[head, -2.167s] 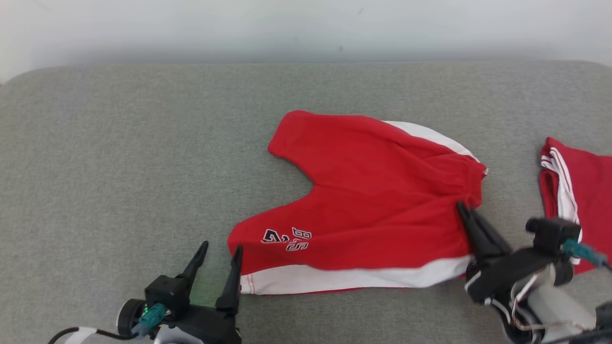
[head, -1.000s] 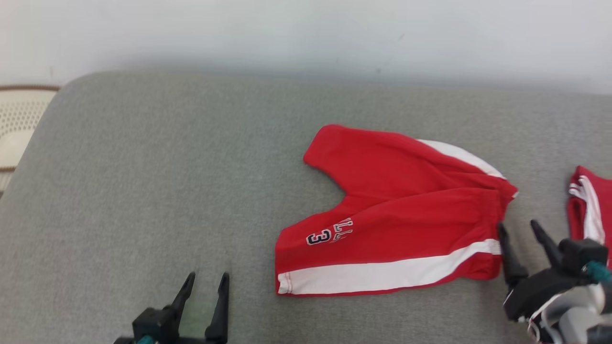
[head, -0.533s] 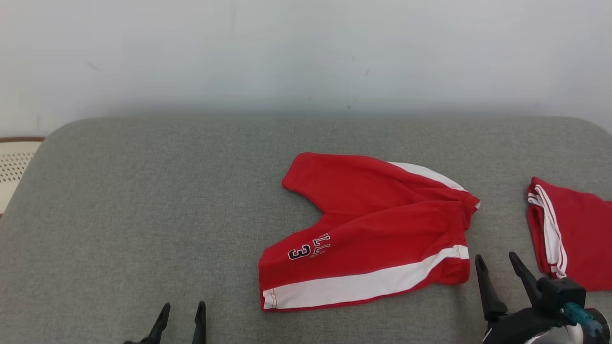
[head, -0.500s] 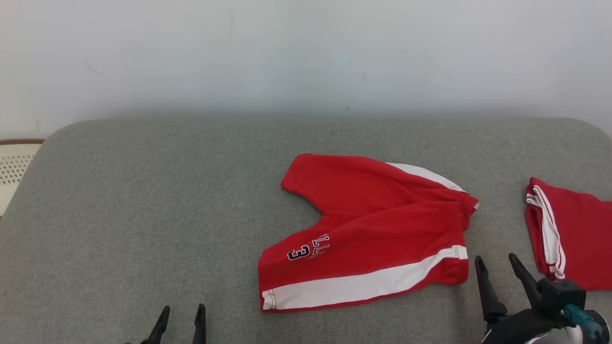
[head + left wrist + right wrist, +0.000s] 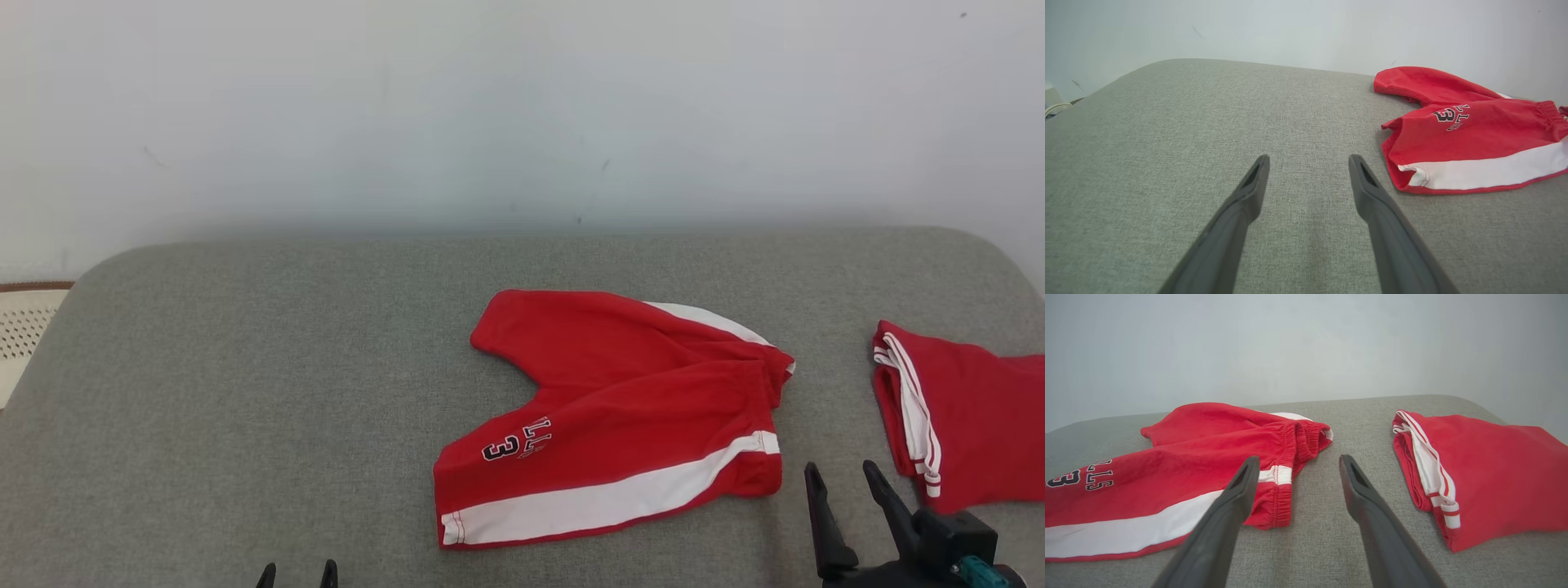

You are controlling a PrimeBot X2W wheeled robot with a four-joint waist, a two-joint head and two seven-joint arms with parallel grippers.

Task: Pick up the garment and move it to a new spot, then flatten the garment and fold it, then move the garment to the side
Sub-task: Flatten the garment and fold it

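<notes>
Red shorts with a white side stripe and a "3" print lie on the grey cushion, waistband to the right, both legs spread to the left. They appear also in the left wrist view and the right wrist view. My right gripper stands open just off the waistband's near corner, touching nothing; in its own view the waistband's end shows between the fingers, beyond the tips. My left gripper barely pokes up at the bottom edge, open, well left of the shorts' hem, with grey fabric between its fingers.
A second red garment with white trim lies folded at the right edge, seen too in the right wrist view. The grey cushion ends at a white wall behind. A cream perforated object sits beyond the left edge.
The right gripper let go of the waistband and opened; the near leg now shows more of its side stripe. Both arms drew back toward the bottom edge while the camera tilted up.
</notes>
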